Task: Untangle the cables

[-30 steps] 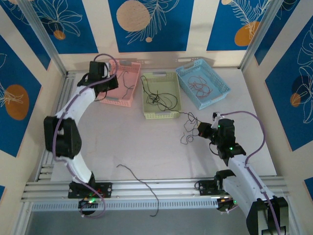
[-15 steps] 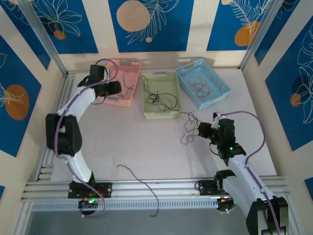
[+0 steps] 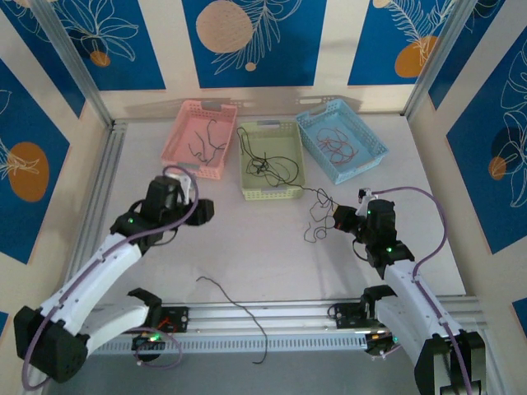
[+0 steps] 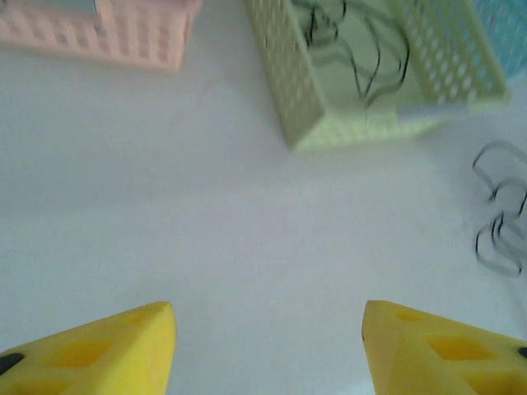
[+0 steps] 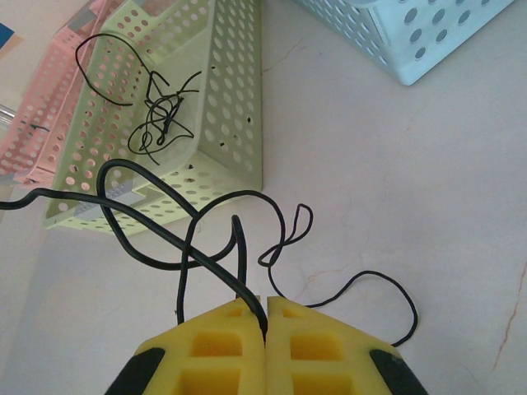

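From above, the left end effector (image 3: 202, 211) hangs over bare surface (image 3: 247, 247), well in front of the pink basket (image 3: 174, 140). The right end effector (image 3: 338, 220) sits at a loose black tangle (image 3: 317, 210) that lies on the surface just in front of the green basket (image 3: 272, 193). More black strands (image 3: 268, 164) lie inside that basket, dark strands (image 3: 206, 140) in the pink one, and reddish strands (image 3: 333, 144) in the blue basket (image 3: 362, 127). One long black strand (image 3: 235, 306) lies alone by the front rail (image 3: 288, 311).

On the left wrist camera, the left end effector (image 4: 268, 346) has its yellow fingers (image 4: 123, 346) spread wide with nothing between them. The green basket (image 4: 288, 90) is ahead, and black curls (image 4: 498, 222) lie on the surface to the right.

On the right wrist camera, the right end effector (image 5: 265, 317) is pressed closed on a black cable (image 5: 239, 255), which loops up over the surface toward the green basket (image 5: 235, 107). A small black knot (image 5: 160, 119) lies inside the basket.
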`<state>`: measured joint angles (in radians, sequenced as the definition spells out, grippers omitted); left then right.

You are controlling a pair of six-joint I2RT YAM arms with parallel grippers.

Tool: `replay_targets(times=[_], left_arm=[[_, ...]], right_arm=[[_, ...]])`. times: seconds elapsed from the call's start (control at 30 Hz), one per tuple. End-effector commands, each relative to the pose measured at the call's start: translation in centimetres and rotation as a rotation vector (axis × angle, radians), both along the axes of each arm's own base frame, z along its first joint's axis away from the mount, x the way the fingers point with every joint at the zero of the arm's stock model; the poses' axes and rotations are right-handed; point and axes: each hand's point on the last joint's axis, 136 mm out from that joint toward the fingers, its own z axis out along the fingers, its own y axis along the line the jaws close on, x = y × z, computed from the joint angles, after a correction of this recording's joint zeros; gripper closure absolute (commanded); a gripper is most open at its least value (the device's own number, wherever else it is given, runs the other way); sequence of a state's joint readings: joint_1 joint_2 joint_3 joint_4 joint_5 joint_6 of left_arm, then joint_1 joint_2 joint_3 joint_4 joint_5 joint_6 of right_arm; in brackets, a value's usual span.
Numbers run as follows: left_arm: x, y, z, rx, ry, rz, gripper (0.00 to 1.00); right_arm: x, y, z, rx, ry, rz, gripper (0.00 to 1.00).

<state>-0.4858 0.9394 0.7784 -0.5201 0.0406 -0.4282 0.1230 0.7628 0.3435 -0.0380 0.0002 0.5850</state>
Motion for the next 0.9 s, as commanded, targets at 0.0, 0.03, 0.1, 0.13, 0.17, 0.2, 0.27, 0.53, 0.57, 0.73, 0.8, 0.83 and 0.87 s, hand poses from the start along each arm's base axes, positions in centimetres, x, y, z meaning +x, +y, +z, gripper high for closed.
replay_targets(times=[0.0,0.03,0.1,0.13,0.17,0.2,0.27,0.53,0.57,0.73,0.8,0.83,0.87], left_arm=[[-4.5,0.7,-3.2,0.040,0.129,0.004,0.38],[-5.3,0.8,-3.8,0.064,0.137,0.003,0.38],[-6.7,0.2,-4.3,0.117,0.133,-0.015,0.38],[-7.2,-0.2,-4.7,0.129,0.157,-0.022,0.38],[-7.6,-0.4,-5.5,0.142,0.197,-0.017,0.38],[-8.2,-0.6,-6.4,0.158,0.242,-0.013,0.43],[-9.5,-1.5,-8.2,0.182,0.321,-0.044,0.46],[-12.9,-0.8,-11.2,0.251,0.415,0.005,0.49],[-13.2,-0.7,-11.3,0.244,0.418,0.013,0.49],[-14.8,-0.4,-11.9,0.246,0.452,0.020,0.47],[-15.3,-1.2,-12.4,0.229,0.456,0.009,0.48],[-15.5,-1.8,-12.7,0.214,0.459,-0.007,0.48],[-15.6,-2.5,-13.0,0.205,0.464,-0.018,0.48]], right_arm=[[-0.2,-0.1,-0.2,0.012,0.000,-0.006,1.00],[-0.2,-0.1,-0.2,0.013,0.000,-0.007,1.00],[-0.2,-0.1,-0.2,0.014,0.000,-0.009,1.00],[-0.2,-0.1,-0.2,0.013,-0.001,-0.009,1.00],[-0.2,-0.2,-0.2,0.012,-0.002,-0.011,1.00],[-0.2,-0.2,-0.2,0.012,0.000,-0.012,1.00],[-0.2,-0.1,-0.2,0.013,-0.001,-0.010,1.00],[-0.3,0.0,-0.1,0.017,0.002,-0.006,1.00],[-0.2,-0.1,-0.1,0.017,0.001,-0.006,1.00],[-0.3,0.0,-0.2,0.018,0.003,-0.006,1.00],[-0.3,0.0,-0.1,0.020,0.002,-0.005,1.00],[-0.3,0.0,-0.1,0.020,0.002,-0.005,1.00],[-0.3,0.0,-0.1,0.022,0.004,-0.007,1.00]])
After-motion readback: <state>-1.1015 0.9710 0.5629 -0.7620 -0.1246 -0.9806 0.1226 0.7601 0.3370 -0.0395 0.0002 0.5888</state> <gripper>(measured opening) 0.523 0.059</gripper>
